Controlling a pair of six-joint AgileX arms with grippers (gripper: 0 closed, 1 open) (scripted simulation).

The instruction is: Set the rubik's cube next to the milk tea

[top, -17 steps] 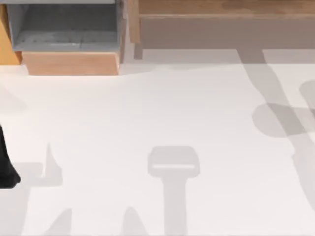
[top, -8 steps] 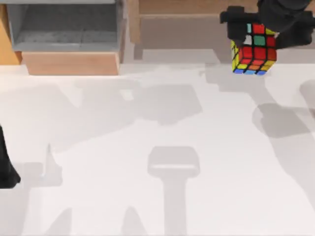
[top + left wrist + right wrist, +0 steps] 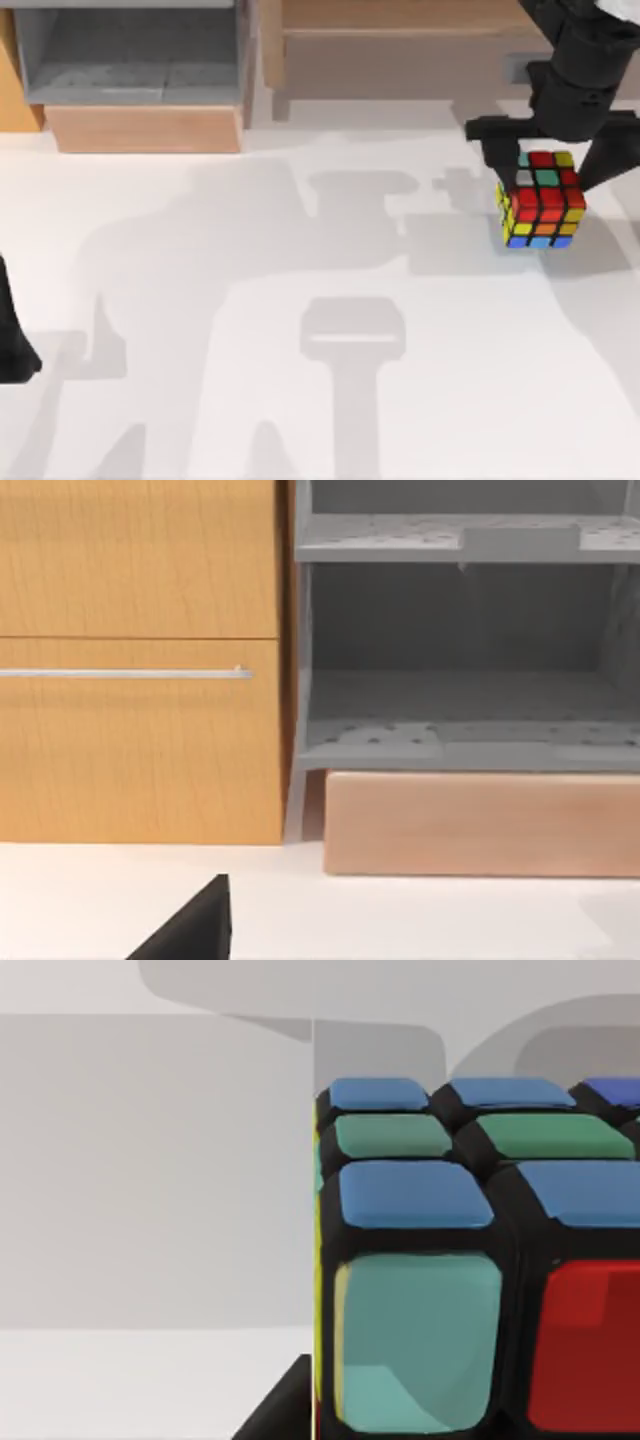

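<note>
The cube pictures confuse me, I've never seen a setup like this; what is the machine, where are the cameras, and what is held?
These are two AgileX robot arms at a white table in a simulation. One camera looks down from above; each wrist carries another. The right gripper, at the table's right, is shut on the rubik's cube; its wrist camera sees the cube up close. The left arm sits parked at the left edge, its camera facing a wooden cabinet and grey shelves.

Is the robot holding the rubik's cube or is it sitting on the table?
Held. The right gripper has its fingers on either side of the rubik's cube, near the white table's right side. Whether it touches the table, cannot tell.
</note>
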